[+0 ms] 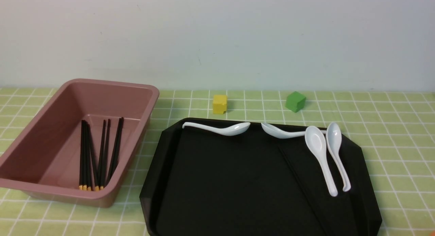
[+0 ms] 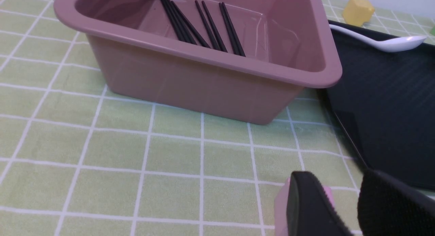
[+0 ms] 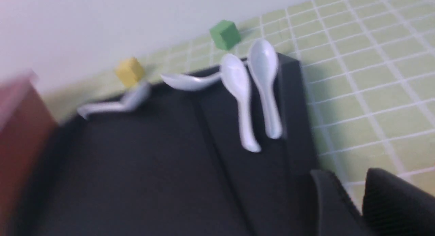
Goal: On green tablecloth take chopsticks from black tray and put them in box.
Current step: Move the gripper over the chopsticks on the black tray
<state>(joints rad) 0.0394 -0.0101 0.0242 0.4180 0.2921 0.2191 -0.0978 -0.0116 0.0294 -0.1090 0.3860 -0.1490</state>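
Chopsticks (image 1: 98, 154): most in box (image 1: 51, 137), more on tray (image 1: 221, 178) beside spoons (image 1: 315, 140). Left gripper (image 2: 340, 183) low over cloth (image 2: 136, 181) near box, fingers spread, empty. Right gripper (image 3: 350, 183) above tray edge, spread, empty.

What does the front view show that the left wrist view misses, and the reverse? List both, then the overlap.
Only the front view: three more spoons and chopsticks lying on the black tray. Only the left wrist view: the left gripper, open. Both: the tablecloth, the box, the chopsticks in it, the yellow cube, one spoon and that tray.
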